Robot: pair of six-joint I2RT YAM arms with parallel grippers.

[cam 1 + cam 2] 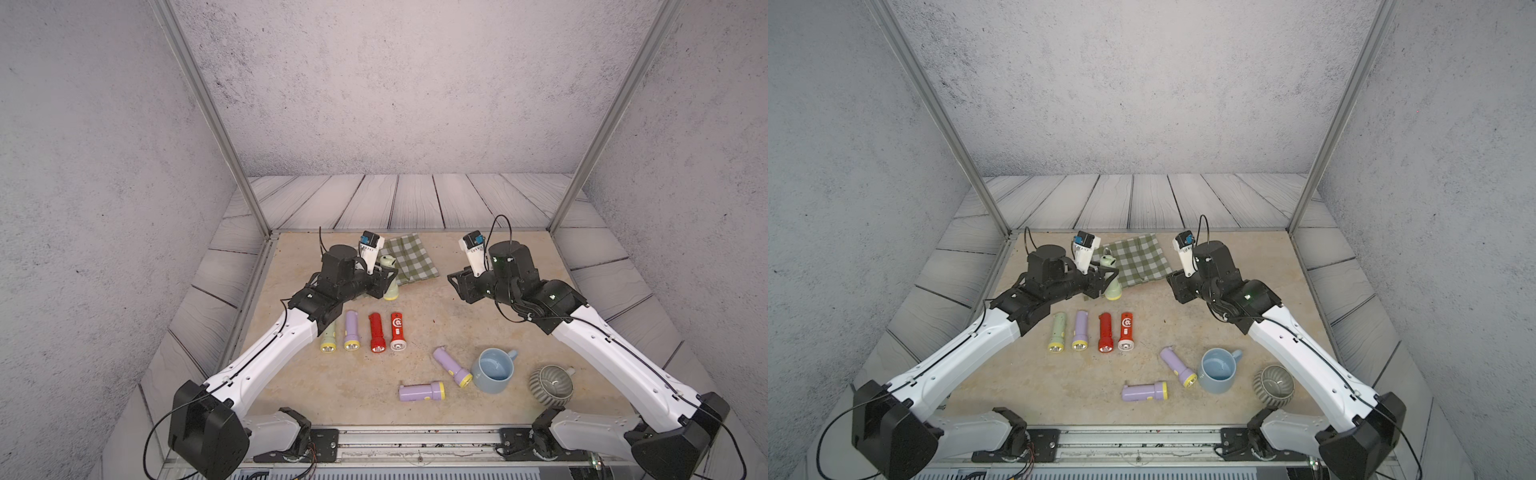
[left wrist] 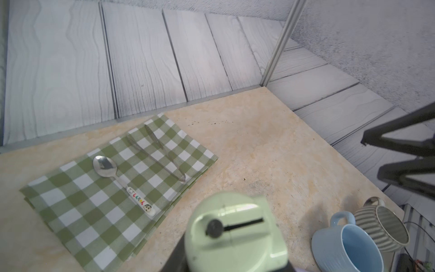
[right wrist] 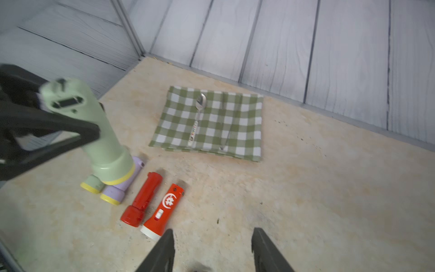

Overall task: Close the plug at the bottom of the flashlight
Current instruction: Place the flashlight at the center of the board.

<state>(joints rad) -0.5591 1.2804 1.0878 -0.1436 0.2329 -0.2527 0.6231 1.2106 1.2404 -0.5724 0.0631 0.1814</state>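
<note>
My left gripper (image 1: 384, 283) is shut on a pale green flashlight (image 1: 390, 279), held upright with its yellow-rimmed head down, high above the table in front of the checked cloth. Its bottom end (image 2: 233, 232) faces up; a pale green plug flap (image 2: 237, 212) lies across it beside a dark round knob and a black slot. I cannot tell whether the flap sits fully home. In the right wrist view the flashlight (image 3: 103, 141) stands in the left jaws. My right gripper (image 1: 455, 283) (image 3: 213, 233) is open and holds nothing, well to the right of the flashlight.
A row of flashlights lies near the left arm: pale green (image 1: 328, 341), lilac (image 1: 351, 330), red (image 1: 376, 332), red-and-white (image 1: 397, 331). Two more lilac ones (image 1: 452, 366) (image 1: 422, 391) lie by a blue mug (image 1: 493, 370) and a grey ribbed mug (image 1: 550, 384). The green checked cloth (image 1: 409, 259) carries a spoon (image 2: 106, 166).
</note>
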